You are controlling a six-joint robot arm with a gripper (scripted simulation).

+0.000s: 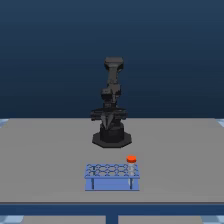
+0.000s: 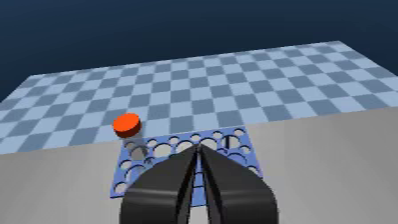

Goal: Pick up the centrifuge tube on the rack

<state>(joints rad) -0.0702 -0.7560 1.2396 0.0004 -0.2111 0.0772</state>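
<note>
The centrifuge tube (image 1: 131, 161) stands upright in a corner hole of the blue rack (image 1: 112, 184), on the exterior view's right, at the side farther from the robot. Its orange-red cap (image 2: 127, 125) sticks up above the rack's hole grid (image 2: 251, 156) in the wrist view. The whitish body (image 2: 137, 149) shows just below the cap. My gripper (image 2: 197, 148) hangs above the table, apart from the rack, its two dark fingers pressed together with nothing between them. It points toward the middle of the rack, and the tube is off to one side of the fingertips.
The black arm (image 1: 111, 100) stands folded on its base (image 1: 111, 137) in the middle of the grey table (image 1: 50, 160), behind the rack. The table's front edge lies just beyond the rack, and a blue checkered floor (image 2: 222, 85) lies past it.
</note>
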